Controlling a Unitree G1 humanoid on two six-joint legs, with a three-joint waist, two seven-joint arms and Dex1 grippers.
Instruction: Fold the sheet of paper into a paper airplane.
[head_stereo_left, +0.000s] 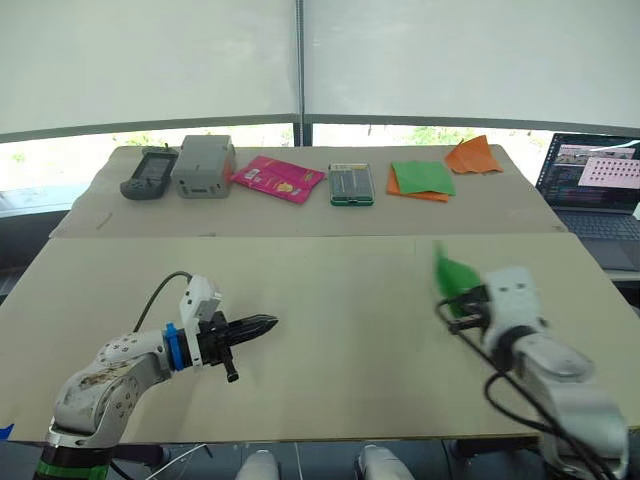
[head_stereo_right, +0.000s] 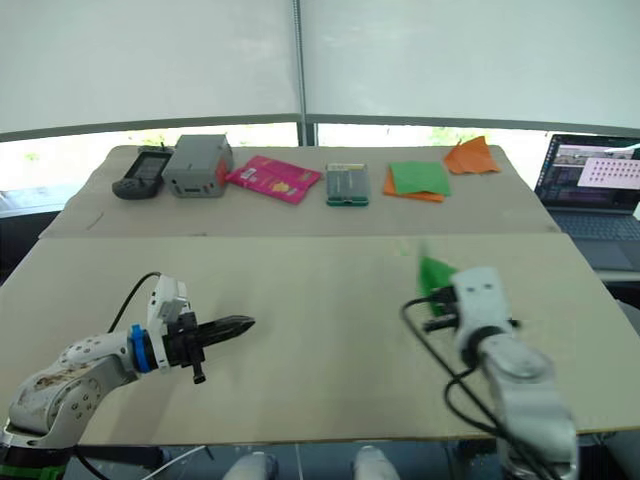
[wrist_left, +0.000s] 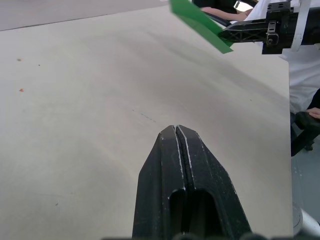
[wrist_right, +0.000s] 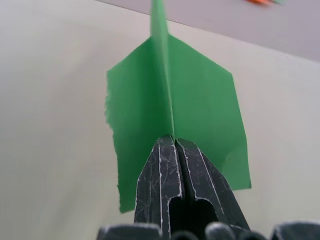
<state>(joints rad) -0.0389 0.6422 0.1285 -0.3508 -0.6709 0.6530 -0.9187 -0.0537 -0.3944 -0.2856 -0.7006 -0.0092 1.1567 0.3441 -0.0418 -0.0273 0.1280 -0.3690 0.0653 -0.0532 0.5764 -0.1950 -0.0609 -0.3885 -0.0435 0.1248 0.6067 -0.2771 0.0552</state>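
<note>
**Count on the Worktop: Eight Items, Two Claws**

Two claws work above the front worktop (head_stereo_left: 330, 300): the left claw (head_stereo_left: 268, 322), one, with fingers pressed together, and the right claw (wrist_right: 174, 142), one, pinching one green paper airplane (wrist_right: 175, 100). Along the rear worktop (head_stereo_left: 300, 215) sit one dark handheld device (head_stereo_left: 149, 172), one grey box (head_stereo_left: 203, 166), one pink packet (head_stereo_left: 278, 178), one green-edged flat case (head_stereo_left: 351, 184), one stack of green and orange sheets (head_stereo_left: 421, 179) and one orange pointed paper piece (head_stereo_left: 473, 155). One open laptop (head_stereo_left: 596, 190) stands off to the right. Two worktops in all, one behind the other.
</note>
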